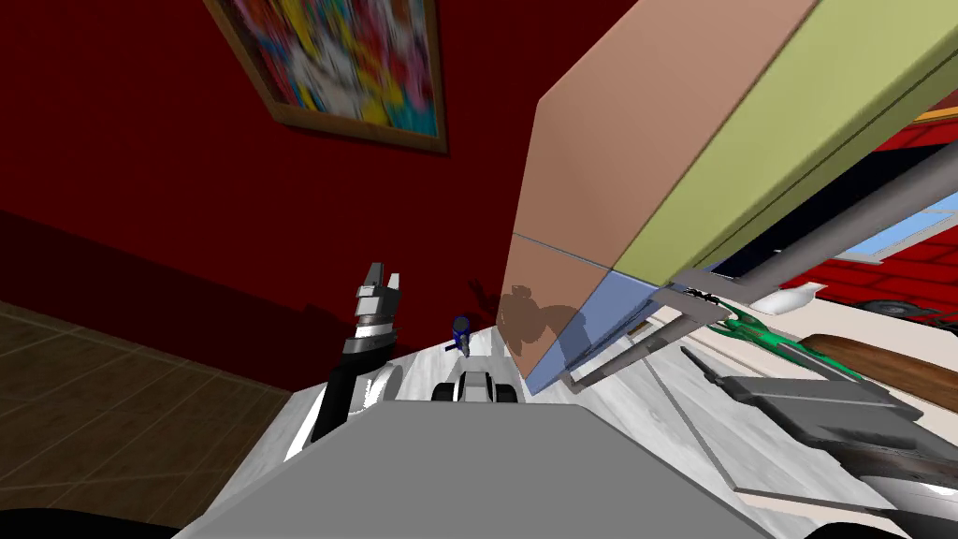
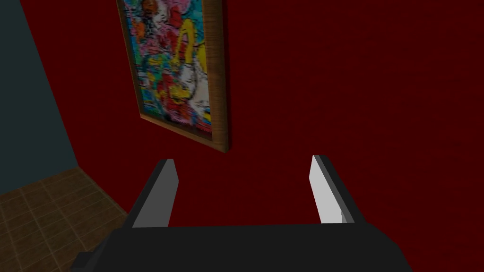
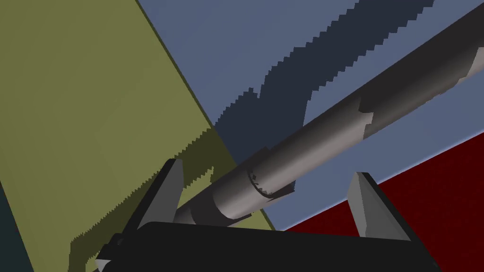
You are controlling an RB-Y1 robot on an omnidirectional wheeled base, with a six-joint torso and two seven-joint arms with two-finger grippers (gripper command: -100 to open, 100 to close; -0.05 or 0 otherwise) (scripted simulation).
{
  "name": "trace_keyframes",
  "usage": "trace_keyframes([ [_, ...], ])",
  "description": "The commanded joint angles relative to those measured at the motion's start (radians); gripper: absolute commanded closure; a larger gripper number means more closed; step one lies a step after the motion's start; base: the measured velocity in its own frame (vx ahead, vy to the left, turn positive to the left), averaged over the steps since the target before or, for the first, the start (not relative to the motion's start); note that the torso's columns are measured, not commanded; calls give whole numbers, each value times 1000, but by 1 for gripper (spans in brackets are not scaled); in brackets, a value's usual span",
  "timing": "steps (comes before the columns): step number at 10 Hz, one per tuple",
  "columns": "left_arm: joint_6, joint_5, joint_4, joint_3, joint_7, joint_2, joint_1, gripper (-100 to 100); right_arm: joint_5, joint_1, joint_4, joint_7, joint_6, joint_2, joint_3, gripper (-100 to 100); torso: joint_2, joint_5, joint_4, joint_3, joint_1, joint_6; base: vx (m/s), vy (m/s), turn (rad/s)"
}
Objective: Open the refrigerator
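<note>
right pincer (image 3: 267, 169) spread | handle (image 3: 331, 127) beyond fingers (image 3: 165, 198) | axis along refrigerator (image 1: 748, 140) front

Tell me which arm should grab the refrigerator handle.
Right. The open right end effector has the long grey cylindrical handle bar beyond its fingertips, in front of the blue-grey door panel. The left end effector, open, faces the dark red wall, away from the tan-sided refrigerator.

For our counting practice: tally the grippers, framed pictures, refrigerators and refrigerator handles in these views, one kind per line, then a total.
Grippers, left gripper and right gripper: 2
Framed picture: 1
Refrigerator: 1
Handles, upper handle and lower handle: 2
Total: 6
</note>
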Motion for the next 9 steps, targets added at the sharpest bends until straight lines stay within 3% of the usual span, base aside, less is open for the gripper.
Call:
trace_keyframes([
  [1,0,0,0,0,0,0,0,0,49,34,0,43,2,-40,-58,-100,-1,0,0,0,0,0,121,85,3],
  [2,0,0,0,0,0,0,0,0,63,46,-1,57,1,-54,-77,-100,-1,0,0,-1,0,0,136,80,1],
  [4,0,0,0,0,0,0,0,0,54,38,1,49,1,-47,-67,-100,1,-1,0,0,-2,0,37,21,-9],
  [5,0,0,0,0,0,0,0,0,54,39,2,48,1,-46,-67,100,1,-1,0,1,-2,-1,4,-2,-18],
  [9,0,0,0,0,0,0,-1,0,44,28,-25,52,-49,-68,-52,100,1,0,1,0,-7,1,-173,-179,31],
])
